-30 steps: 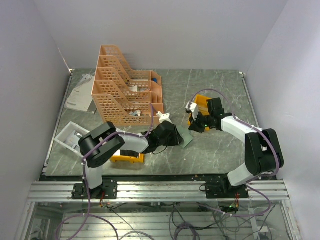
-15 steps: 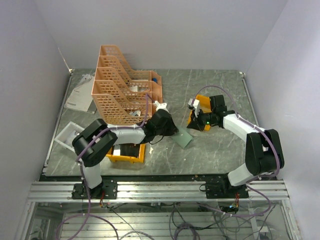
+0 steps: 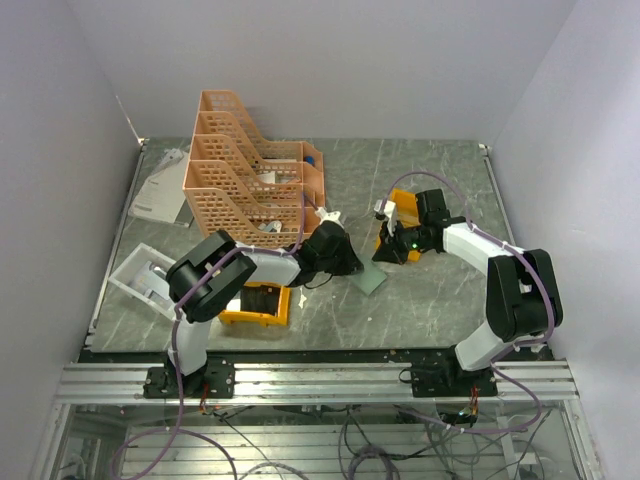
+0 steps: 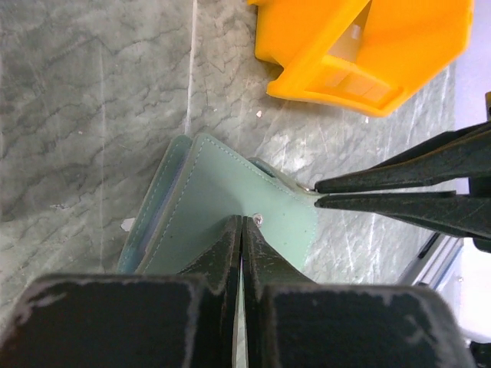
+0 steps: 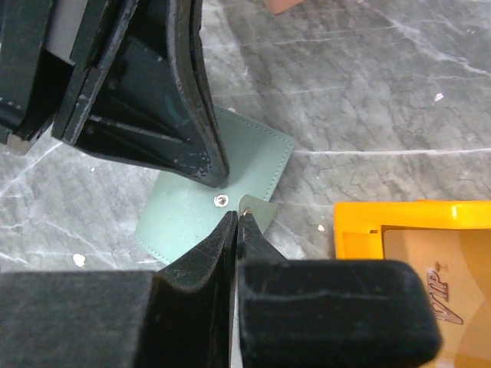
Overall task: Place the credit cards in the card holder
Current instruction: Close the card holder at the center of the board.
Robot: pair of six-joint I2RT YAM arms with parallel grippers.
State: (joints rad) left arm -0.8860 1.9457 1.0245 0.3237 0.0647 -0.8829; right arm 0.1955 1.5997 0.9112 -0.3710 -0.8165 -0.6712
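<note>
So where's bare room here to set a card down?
Bare table at the far edge between the file rack and the right wall, and on the near strip in front of the card holder. Crowded mid-table: left gripper and right gripper meet on the holder beside an orange bin.

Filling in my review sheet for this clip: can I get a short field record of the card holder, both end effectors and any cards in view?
card holder: grey-green, lying flat between the two arms
left end effector: shut on the holder's cover, beside the snap stud
right end effector: shut on the holder's corner tab
credit card: one seen, lying in the orange bin by the right arm
cards in holder: none visible
task status: not yet done
</note>
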